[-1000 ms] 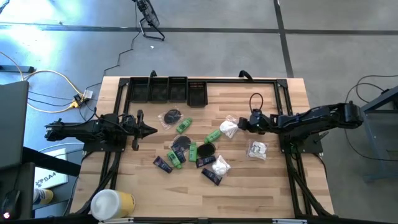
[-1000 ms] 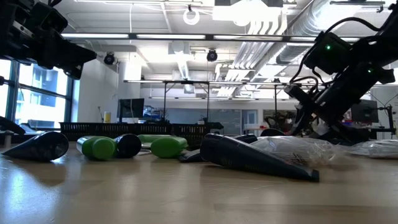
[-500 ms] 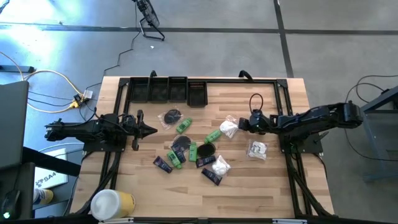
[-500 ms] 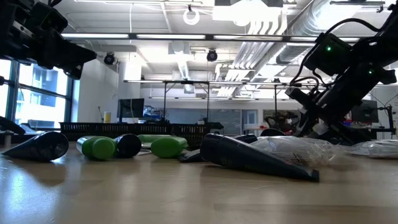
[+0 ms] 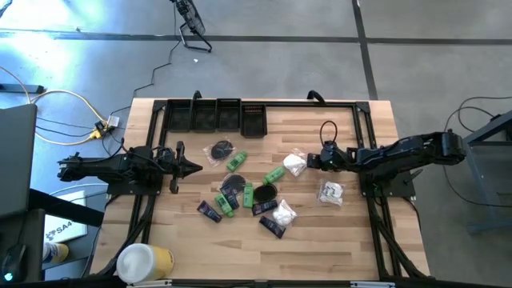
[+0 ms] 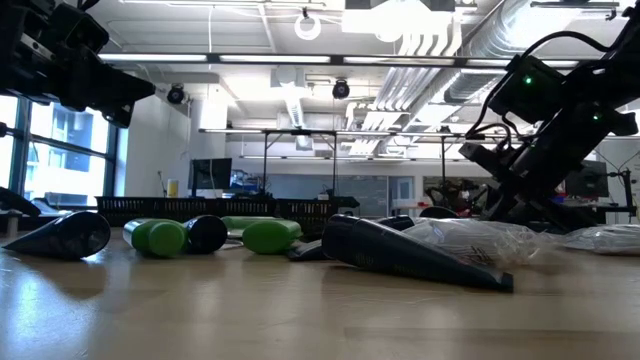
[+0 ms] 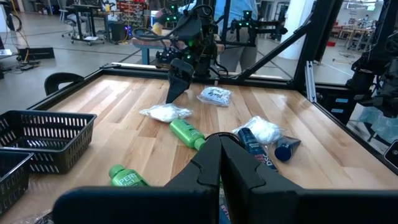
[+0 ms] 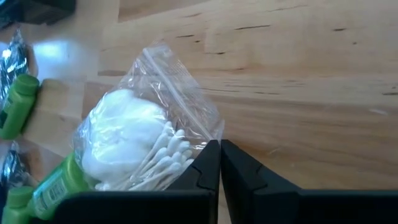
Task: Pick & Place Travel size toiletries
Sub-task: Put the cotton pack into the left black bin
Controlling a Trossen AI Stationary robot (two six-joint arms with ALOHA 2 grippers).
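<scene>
Closing just now, the right gripper (image 5: 308, 161) has gone from part-open to fully pinched, tips together at the right edge of the packet (image 5: 294, 165), a clear bag of cotton balls and swabs. The right wrist view shows the fingers (image 8: 208, 163) meeting on the bag's plastic corner, so it looks like a grip on the film, though how secure it is can't be told. The packet lies flat on the table (image 5: 352, 240), not lifted. The left gripper (image 5: 192, 167) waits shut at the left. Other toiletries sit mid-table, including a bottle (image 5: 274, 174) just beside the packet. Next is probably the lift.
</scene>
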